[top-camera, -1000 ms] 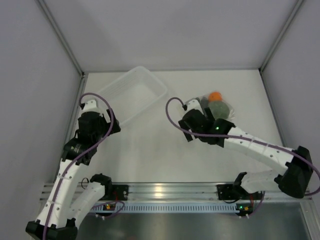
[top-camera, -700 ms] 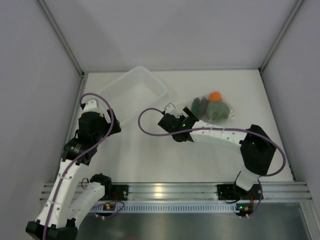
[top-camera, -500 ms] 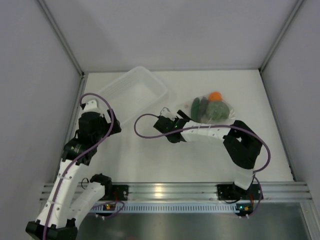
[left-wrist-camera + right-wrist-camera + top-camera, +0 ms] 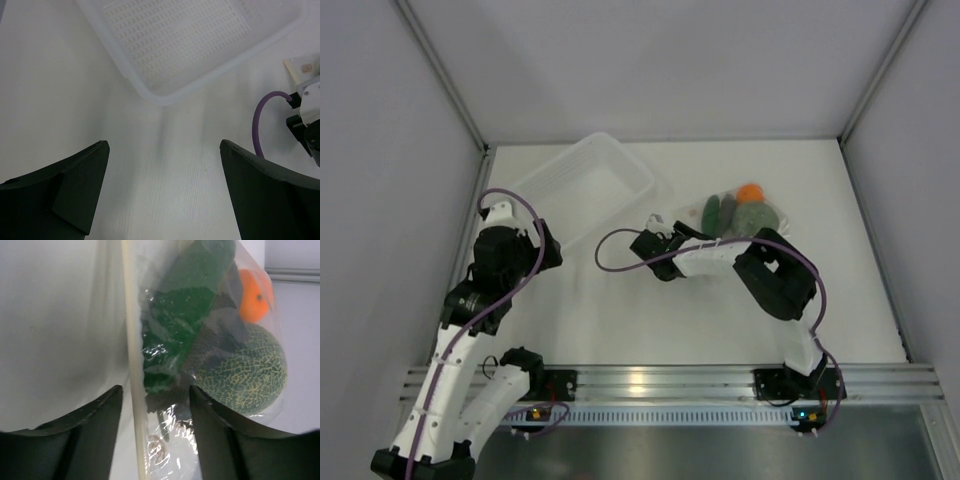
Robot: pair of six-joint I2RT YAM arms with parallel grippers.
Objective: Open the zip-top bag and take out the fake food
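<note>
1. Within the last second the right tool [image 4: 672,238] has swung from the bag's [image 4: 740,213] near side round to its left end, with the elbow folded in. The bag has stayed on the right of the table [image 4: 620,310].
2. The tool's fingers are spread, and the zip strip [image 4: 131,340] runs between them, likely lining up a pinch. The bag looks unopened, with the food [image 4: 240,370] inside.
3. The left tool [image 4: 162,150] hangs spread near the basket [image 4: 165,97].
4. It cannot be told whether the strip is sealed or touched. The fish [image 4: 220,335] is blurred by crinkled plastic.
</note>
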